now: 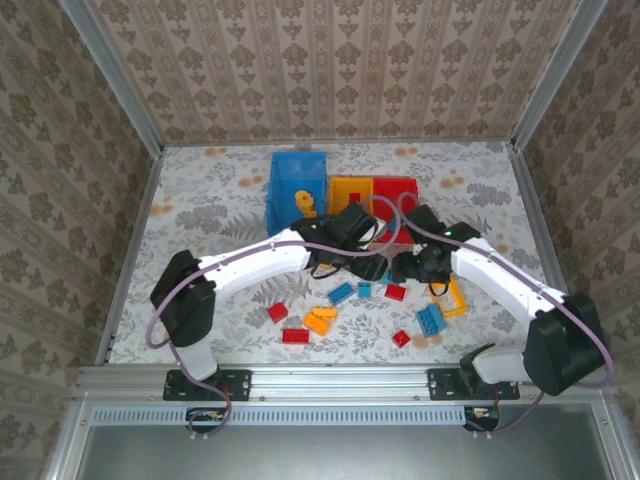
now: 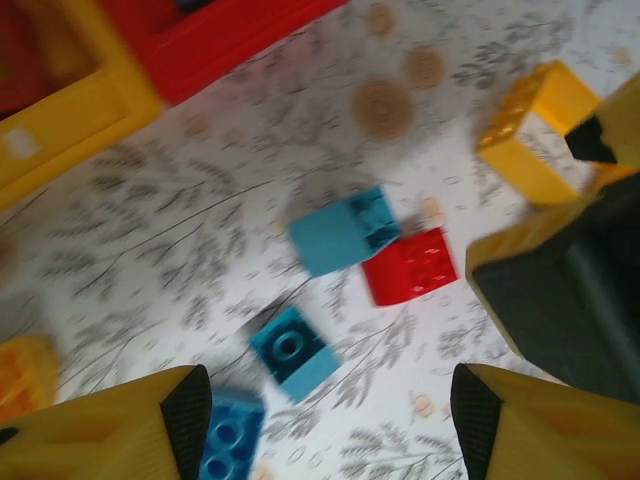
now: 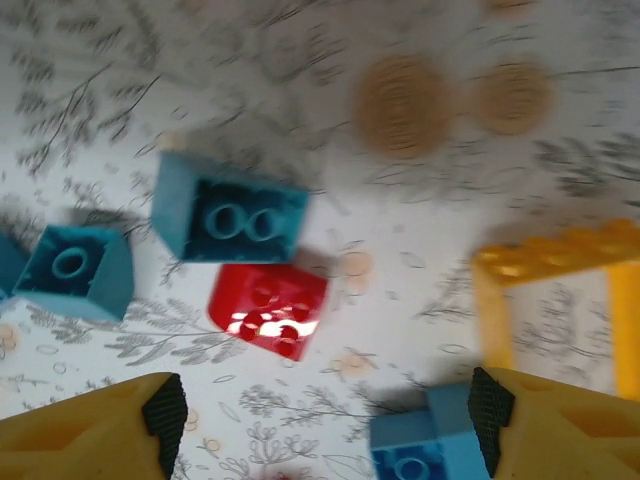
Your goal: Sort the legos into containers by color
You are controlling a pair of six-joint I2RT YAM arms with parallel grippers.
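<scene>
Loose legos lie in front of three bins: blue, yellow-orange and red. My left gripper hovers open and empty over a small blue brick, with another blue brick by its left finger. Beyond them lie a larger blue brick and a red brick. My right gripper is also open and empty above the red brick and the blue brick. A blue brick sits by its right finger, and a yellow frame lies to the right.
Both arms meet over the middle of the table, and the right gripper's finger shows close by in the left wrist view. More red, orange and blue bricks lie nearer the front edge. Walls enclose the table.
</scene>
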